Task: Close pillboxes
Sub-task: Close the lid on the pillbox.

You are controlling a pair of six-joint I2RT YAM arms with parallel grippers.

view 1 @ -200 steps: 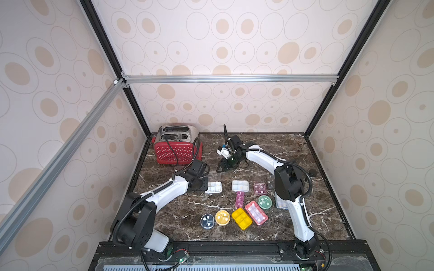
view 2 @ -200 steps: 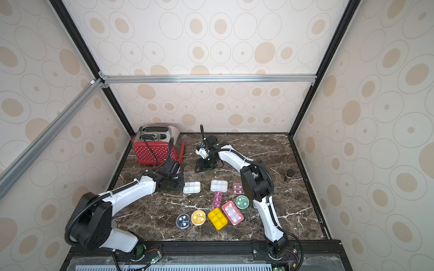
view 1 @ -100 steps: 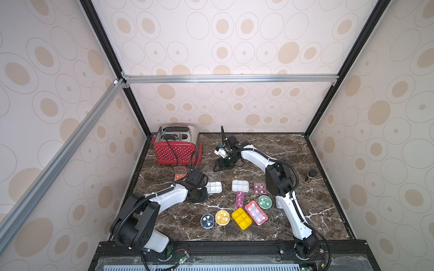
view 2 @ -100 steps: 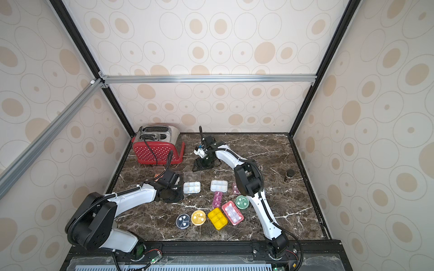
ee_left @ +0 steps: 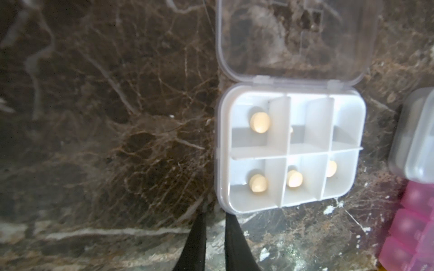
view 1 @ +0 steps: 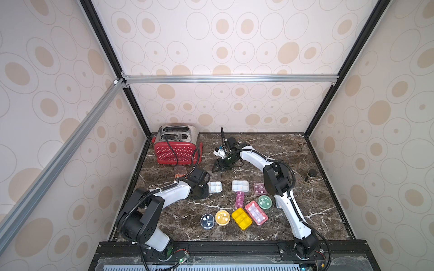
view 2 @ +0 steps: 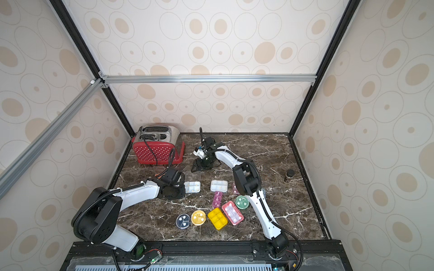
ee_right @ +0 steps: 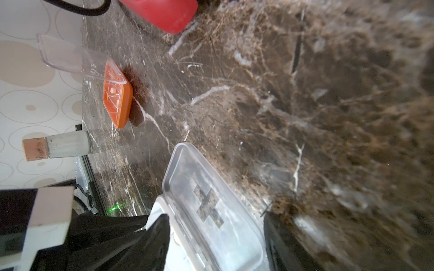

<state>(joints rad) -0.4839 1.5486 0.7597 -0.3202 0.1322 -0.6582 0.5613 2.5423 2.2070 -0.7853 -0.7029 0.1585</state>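
- white pillbox: open
- orange pillbox: open too
- my left jaws: slightly apart, empty
- my right jaws: apart, astride white pillbox's clear lid

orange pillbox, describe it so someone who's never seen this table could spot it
Find the red dotted toaster at the back left of the marble table. Just in front of it, closer than any other box, lies the orange pillbox. It is the only orange one, and its clear lid stands open.
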